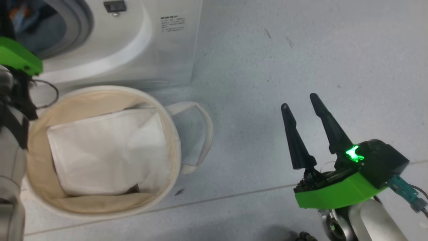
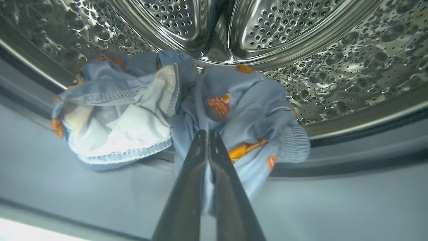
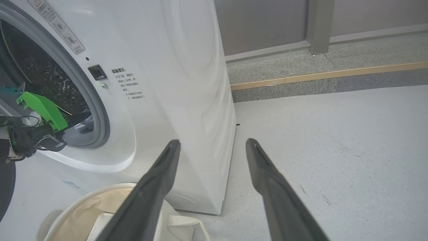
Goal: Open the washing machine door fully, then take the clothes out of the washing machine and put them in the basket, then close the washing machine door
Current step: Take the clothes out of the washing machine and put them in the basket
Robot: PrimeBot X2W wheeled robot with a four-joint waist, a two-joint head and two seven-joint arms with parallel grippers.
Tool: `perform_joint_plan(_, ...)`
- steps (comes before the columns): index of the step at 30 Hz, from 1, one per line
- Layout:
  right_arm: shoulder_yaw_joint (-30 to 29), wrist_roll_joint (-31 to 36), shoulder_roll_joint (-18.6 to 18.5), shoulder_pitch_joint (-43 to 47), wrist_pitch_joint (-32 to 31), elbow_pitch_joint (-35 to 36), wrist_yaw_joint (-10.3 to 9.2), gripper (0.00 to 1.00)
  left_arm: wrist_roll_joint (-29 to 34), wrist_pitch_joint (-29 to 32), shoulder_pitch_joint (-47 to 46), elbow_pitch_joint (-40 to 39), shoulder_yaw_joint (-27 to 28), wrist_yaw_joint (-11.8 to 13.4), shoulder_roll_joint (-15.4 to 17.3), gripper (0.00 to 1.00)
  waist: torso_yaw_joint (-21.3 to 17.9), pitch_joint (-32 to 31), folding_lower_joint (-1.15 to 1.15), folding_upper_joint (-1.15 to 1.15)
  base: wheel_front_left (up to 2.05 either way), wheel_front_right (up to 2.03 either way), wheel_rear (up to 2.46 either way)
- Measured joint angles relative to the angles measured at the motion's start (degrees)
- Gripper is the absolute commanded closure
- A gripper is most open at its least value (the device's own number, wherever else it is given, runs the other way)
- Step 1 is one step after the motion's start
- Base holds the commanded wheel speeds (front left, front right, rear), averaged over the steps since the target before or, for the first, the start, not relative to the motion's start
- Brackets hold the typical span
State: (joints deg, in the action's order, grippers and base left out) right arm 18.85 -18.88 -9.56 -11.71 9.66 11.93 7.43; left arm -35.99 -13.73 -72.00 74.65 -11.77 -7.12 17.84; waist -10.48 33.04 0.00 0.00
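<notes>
My left gripper (image 2: 207, 132) reaches into the white washing machine (image 1: 133, 50) and is shut on the clothes (image 2: 240, 110), a crumpled light blue bundle with orange prints. The bundle lies at the mouth of the steel drum (image 2: 351, 77), and a strip of its fabric is pinched between the fingers. The left arm's green wrist (image 3: 43, 110) sits in the drum opening. My right gripper (image 1: 299, 101) hangs open and empty over the floor, right of the machine. The cream basket (image 1: 36, 140) stands in front of the machine. A dark curved edge (image 3: 5, 187) at the frame's left may be the door's rim.
A flat white sheet (image 1: 107, 150) lines the basket, and one loop handle (image 1: 200, 134) sticks out to its right. Grey floor (image 1: 301, 50) stretches right of the machine. A raised kerb with a yellow strip (image 3: 334, 73) runs along the wall behind.
</notes>
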Motion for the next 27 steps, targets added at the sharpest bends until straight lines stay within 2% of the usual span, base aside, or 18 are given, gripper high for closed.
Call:
perform_joint_plan(7,2.0,-1.8,-0.1,-1.0,0.3,-2.6,0.0,0.0,-1.6,-0.6,6.2,-3.0,-1.3,0.0,-2.3,1.0,0.9,-4.0,0.0,0.0,0.0,0.0,0.0)
perform_joint_plan(15,4.5,-5.0,-0.7,-1.5,1.8,-6.6,0.0,0.0,-2.9,-0.6,17.9,-14.6,-4.2,0.0,-2.8,1.0,2.9,-11.0,0.0,0.0,0.0,0.0,0.0)
perform_joint_plan(27,6.6,-9.1,-1.7,-1.0,3.1,-11.3,0.0,0.0,-2.4,-0.6,35.3,-35.1,-6.3,0.0,0.5,1.0,8.2,-22.1,0.0,0.0,0.0,0.0,0.0)
